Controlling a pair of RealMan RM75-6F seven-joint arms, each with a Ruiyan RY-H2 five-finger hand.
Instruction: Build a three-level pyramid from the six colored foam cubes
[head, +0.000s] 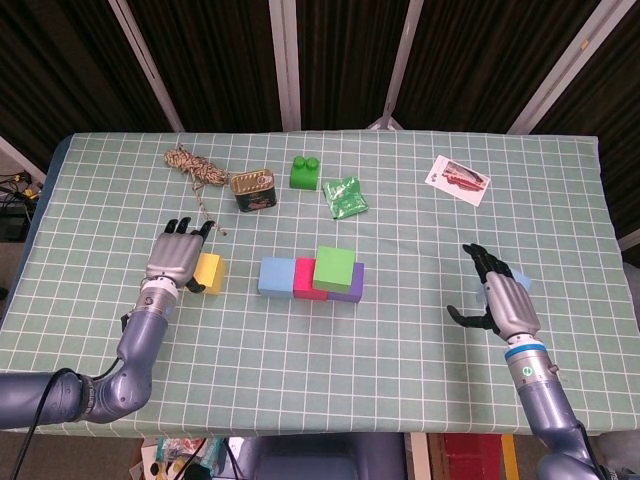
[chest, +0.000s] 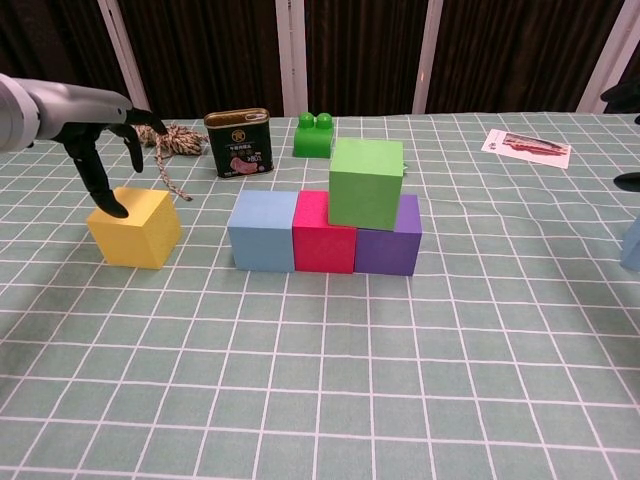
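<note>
Both hands are spreading empty: my left hand (head: 177, 257) is nearing the yellow cube (chest: 134, 226); the chest view is cropping my right hand (head: 502, 297).

A desk (head: 420, 330) under a green, white-gridded cloth fills most of the frame. Along the top hang dark curtains (head: 210, 60) — crossed by pale slanted bars (head: 285, 60), perhaps a frame. Light falls evenly.

The left hand (head: 177, 258) hovers palm-down at nine o'clock, its fingers (chest: 100, 183) spread and pointing downward. At four o'clock, the right hand (head: 503, 298) is raised, fingers apart, empty.
</note>
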